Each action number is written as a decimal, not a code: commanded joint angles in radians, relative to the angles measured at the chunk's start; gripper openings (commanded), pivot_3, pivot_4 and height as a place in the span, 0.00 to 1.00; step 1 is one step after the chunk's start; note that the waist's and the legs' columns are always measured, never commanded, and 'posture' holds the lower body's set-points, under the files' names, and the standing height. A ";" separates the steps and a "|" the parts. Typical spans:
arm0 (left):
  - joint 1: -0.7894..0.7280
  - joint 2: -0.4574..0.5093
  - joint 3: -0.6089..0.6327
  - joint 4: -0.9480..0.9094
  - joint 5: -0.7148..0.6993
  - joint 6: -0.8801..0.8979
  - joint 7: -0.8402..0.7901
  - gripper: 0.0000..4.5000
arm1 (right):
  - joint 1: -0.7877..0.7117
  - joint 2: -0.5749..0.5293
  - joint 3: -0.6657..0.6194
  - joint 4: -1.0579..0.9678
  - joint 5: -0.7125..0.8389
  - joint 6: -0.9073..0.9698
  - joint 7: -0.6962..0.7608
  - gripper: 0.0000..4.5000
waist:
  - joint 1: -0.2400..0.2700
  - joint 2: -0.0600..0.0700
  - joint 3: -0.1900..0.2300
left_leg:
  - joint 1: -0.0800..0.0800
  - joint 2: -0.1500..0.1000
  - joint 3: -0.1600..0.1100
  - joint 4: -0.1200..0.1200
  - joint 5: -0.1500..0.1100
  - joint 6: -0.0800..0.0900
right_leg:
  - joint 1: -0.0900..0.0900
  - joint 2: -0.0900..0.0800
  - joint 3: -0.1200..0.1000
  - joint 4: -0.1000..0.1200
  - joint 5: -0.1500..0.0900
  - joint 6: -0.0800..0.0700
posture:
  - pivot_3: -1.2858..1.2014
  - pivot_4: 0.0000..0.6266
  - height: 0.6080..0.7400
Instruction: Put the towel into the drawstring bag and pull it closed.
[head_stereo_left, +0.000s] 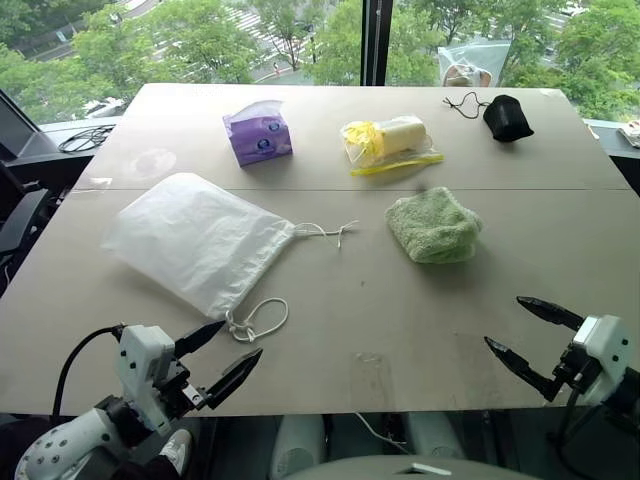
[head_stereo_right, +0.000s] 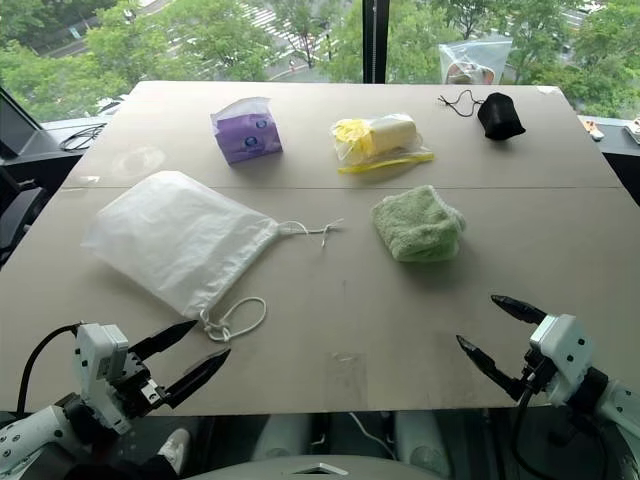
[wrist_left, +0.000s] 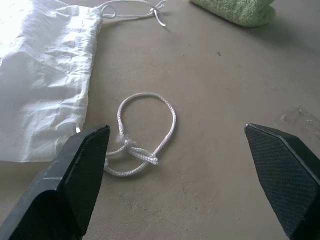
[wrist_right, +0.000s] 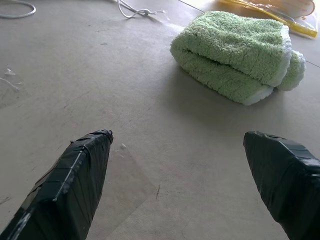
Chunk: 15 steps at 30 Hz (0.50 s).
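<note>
While the counter (head_stereo_left: 400, 330) is carrying everything, the drawstring bag (head_stereo_left: 195, 240) is lying flat on its left half, cords trailing at its mouth. The towel (head_stereo_left: 433, 226) is sitting folded to the bag's right, well apart. The left end effector (head_stereo_left: 218, 352) and right end effector (head_stereo_left: 518, 331) are hovering near the front edge, both spread wide and gripping nothing.

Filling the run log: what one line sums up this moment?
towel: folded, on table, untouched | bag: flat, mouth toward towel | left pincer: open, near bag cord | right pincer: open, empty
</note>
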 joint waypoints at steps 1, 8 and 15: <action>-0.077 -0.002 0.008 -0.032 0.023 0.002 0.090 0.99 | -0.064 0.000 0.033 -0.080 0.061 0.027 -0.019 1.00 | 0.000 0.000 0.000 | 0.000 0.000 0.000 0.000 0.000 0.000 | 0.000 0.000 0.000 0.000 0.000 0.000 | 0.52 0.24 1.00; -0.265 0.090 -0.227 -0.121 0.697 0.049 0.531 0.99 | -0.230 -0.066 0.187 -0.212 0.112 0.055 0.056 1.00 | 0.004 -0.004 -0.001 | 0.011 -0.001 -0.002 0.003 -0.002 -0.004 | 0.011 0.001 0.001 0.003 0.000 0.000 | 0.52 0.24 1.00; -0.361 0.020 -0.506 -0.056 1.088 0.053 0.698 0.99 | -0.170 -0.071 0.225 -0.152 0.024 -0.039 0.087 1.00 | 0.022 -0.004 -0.001 | 0.013 -0.001 0.004 -0.003 -0.003 0.003 | 0.014 0.001 0.005 -0.004 0.000 0.001 | 0.52 0.24 1.00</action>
